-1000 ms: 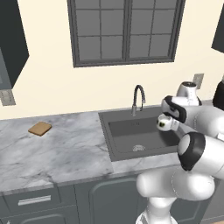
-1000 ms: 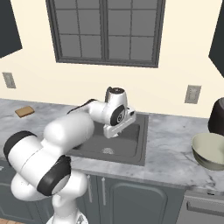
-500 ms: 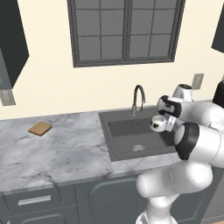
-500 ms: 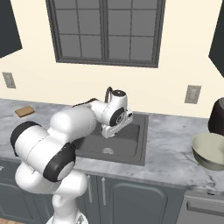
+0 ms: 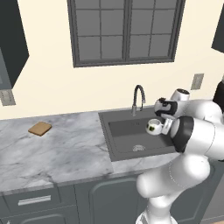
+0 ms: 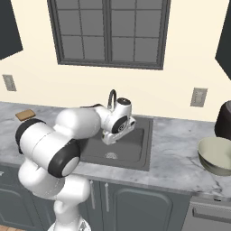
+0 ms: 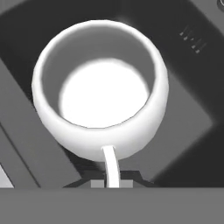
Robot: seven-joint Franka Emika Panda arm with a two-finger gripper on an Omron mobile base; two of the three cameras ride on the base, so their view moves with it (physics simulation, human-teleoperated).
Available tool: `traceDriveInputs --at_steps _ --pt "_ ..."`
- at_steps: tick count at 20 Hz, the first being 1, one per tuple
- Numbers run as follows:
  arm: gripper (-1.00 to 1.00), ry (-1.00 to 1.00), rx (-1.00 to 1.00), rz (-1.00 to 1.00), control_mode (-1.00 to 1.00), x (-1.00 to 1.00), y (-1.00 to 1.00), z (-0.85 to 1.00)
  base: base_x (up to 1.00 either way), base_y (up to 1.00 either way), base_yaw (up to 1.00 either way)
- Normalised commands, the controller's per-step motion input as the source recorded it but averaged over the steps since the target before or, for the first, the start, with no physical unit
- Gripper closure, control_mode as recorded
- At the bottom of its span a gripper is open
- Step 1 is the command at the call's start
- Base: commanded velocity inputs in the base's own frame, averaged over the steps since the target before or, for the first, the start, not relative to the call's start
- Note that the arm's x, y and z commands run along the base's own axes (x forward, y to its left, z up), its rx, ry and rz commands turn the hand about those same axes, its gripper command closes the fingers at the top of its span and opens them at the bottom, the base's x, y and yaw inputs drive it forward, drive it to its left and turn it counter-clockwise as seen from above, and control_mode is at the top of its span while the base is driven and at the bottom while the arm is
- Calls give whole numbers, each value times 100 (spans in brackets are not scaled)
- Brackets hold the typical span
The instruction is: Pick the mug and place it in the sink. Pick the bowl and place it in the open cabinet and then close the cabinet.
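My gripper (image 5: 162,126) is shut on the handle of the small white mug (image 5: 153,127) and holds it upright just above the right half of the dark grey sink (image 5: 124,133). In the hand view the mug (image 7: 100,100) is empty, its handle (image 7: 110,168) runs down into my gripper (image 7: 109,181), and the sink (image 7: 192,109) lies beneath. The cream-white bowl (image 6: 218,155) rests on the counter far right of the sink (image 6: 137,146). A dark wall cabinet (image 5: 13,39) hangs upper left, cut off by the frame; I cannot tell whether it is open.
The dark gooseneck faucet (image 5: 138,99) stands behind the basin, close to my hand. A brown flat item (image 5: 40,128) lies on the marble counter (image 5: 65,153) at the left. A dark rounded appliance (image 6: 224,119) stands behind the bowl. The silver drain (image 6: 111,155) is in the basin.
The arm has carried the mug leftward and down, still over the basin. The grip on the handle is unchanged.
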Motion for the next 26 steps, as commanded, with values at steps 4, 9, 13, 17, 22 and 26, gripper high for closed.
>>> traceDriveInputs --at_steps 4,9,13,17,22,26 --pt "100 0 7 0 -100 5 12 -35 0 0 0" --pt "100 0 2 0 -100 3 12 -24 0 0 0" --pt "100 0 0 0 -100 4 18 -18 0 0 0" --pt "100 0 0 0 -100 12 19 -16 0 0 0" --pt "100 0 0 0 -100 12 15 -20 0 0 0" --pt "100 0 0 0 -100 10 14 -25 0 0 0"
